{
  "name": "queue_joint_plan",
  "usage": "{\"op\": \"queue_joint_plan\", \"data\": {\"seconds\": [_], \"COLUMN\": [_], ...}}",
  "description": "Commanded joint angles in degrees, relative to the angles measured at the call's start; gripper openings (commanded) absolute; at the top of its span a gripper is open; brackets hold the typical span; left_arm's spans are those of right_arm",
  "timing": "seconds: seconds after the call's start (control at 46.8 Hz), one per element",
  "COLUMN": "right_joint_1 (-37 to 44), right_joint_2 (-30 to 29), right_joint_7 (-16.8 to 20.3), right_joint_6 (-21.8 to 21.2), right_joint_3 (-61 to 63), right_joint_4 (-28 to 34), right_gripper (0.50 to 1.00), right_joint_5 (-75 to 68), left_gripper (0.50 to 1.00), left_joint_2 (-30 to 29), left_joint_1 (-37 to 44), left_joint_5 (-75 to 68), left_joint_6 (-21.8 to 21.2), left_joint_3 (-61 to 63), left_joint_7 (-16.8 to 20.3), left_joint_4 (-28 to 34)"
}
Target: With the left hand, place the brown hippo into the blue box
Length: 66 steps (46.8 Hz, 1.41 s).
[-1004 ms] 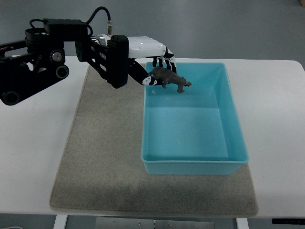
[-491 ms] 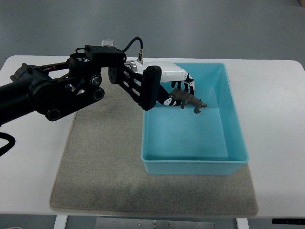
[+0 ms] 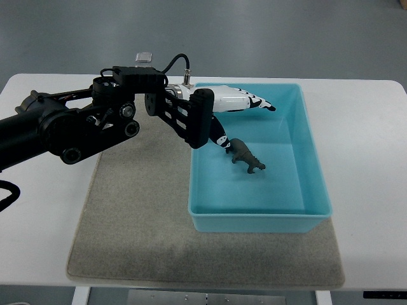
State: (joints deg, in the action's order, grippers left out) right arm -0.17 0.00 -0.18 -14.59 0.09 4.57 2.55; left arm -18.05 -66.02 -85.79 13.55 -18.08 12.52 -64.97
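Now the left hand (image 3: 238, 108) is seen reaching in over the left wall of the blue box (image 3: 311, 159), with its fingers (image 3: 257, 101) stretched out straight and spread apart, clamped on nothing. The brown hippo (image 3: 245, 156) is found just below the hand, under the thumb (image 3: 222, 141), inside the box and toward its left side. Whether the thumb tip touches the toy cannot be told; the two are at least very close. Whether the hippo rests on the floor of the box or is a little above it cannot be told either, but it is no longer gripped.

The open fingers are judged to be the reason for the toy's place: with the grip undone over the box, the hippo is left within the walls, well away from the far right wall and from the front wall. The hand is held above the rim, so that nothing is knocked against the box.

The box itself is set on a grey mat (image 3: 133, 216), which lies on a white table (image 3: 38, 203) beneath the arm. The placing is judged to be all but done; only a clear withdrawal remains.
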Motion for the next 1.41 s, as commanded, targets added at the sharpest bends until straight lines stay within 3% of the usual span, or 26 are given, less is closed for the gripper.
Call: {"op": "queue_joint_plan", "data": {"seconds": [0.0,0.342,0.534,0.748,1.026,1.218,1.389], "right_joint_1": [0.0,0.0,0.0,0.0,0.0,0.0,0.0], "right_joint_2": [0.0,0.0,0.0,0.0,0.0,0.0,0.0], "right_joint_7": [0.0,0.0,0.0,0.0,0.0,0.0,0.0], "right_joint_6": [0.0,0.0,0.0,0.0,0.0,0.0,0.0], "right_joint_3": [0.0,0.0,0.0,0.0,0.0,0.0,0.0], "right_joint_4": [0.0,0.0,0.0,0.0,0.0,0.0,0.0], "right_gripper": [0.936,0.936,0.936,0.936,0.936,0.936,0.936], "right_joint_5": [0.0,0.0,0.0,0.0,0.0,0.0,0.0], "left_gripper": [0.994,0.996,0.996,0.996,0.996,0.996,0.996], "left_joint_2": [-1.29,-7.26,-8.93,-10.34,-11.22,-10.52,-10.34], "left_joint_1": [0.01,0.45,2.38,3.7,6.6,10.73,12.93], "left_joint_5": [7.72,38.05,56.33,72.59,90.7,99.75,104.15], "left_joint_6": [-0.28,-1.25,-0.37,4.46,12.46,21.42,21.45], "left_joint_3": [-1.25,-4.15,-4.42,-4.68,-5.29,-8.28,-9.6], "left_joint_7": [0.4,0.14,-0.12,-1.7,-8.47,-14.88,-18.93], "left_joint_4": [0.02,1.69,6.08,10.12,17.07,23.74,25.77]}}
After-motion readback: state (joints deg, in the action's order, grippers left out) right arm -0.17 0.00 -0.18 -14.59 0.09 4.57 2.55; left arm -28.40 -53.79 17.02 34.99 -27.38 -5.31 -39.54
